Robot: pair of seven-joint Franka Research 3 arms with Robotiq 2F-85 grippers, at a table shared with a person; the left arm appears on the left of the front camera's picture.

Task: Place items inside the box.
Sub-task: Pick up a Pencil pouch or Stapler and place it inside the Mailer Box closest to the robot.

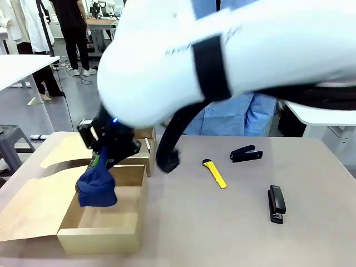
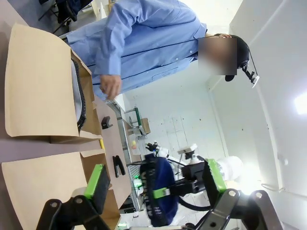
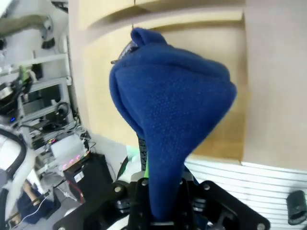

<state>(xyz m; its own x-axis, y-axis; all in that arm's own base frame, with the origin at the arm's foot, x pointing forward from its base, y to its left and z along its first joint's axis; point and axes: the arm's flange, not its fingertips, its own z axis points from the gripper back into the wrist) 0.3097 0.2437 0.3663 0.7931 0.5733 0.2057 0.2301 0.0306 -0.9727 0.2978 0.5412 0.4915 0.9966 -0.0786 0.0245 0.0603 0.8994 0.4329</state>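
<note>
The right gripper (image 1: 101, 160) is pinching the blue pouch (image 1: 96, 192) by its gathered top, with its jaws clamped tight on the fabric. It is holding the pouch over the open box (image 1: 100, 240) at the left side of the table (image 1: 222, 228). This looks like the placing step for this item: the pouch is hanging in the mouth of the box, though I cannot tell whether its bottom is already below the rim. The pouch's long axis is running roughly up and down, with the narrow bunched end up in the jaws and the fuller, rounded end pointing down at the cardboard floor. In the right wrist view the fabric is spreading out wide below the grip. The next move is probably calling for a short lowering until the soft bulk is resting inside, then a parting of the jaws and a straight lift clear of the flaps. In the left wrist view the left gripper (image 2: 156, 177) is hovering with its jaws wide apart and nothing between them, and a grey pouch (image 2: 75, 91) seems to be lying in the other box already. The yellow knife (image 1: 214, 173), a stapler (image 1: 246, 153) and a second stapler (image 1: 276, 204) are waiting on the table, well apart from the box.
</note>
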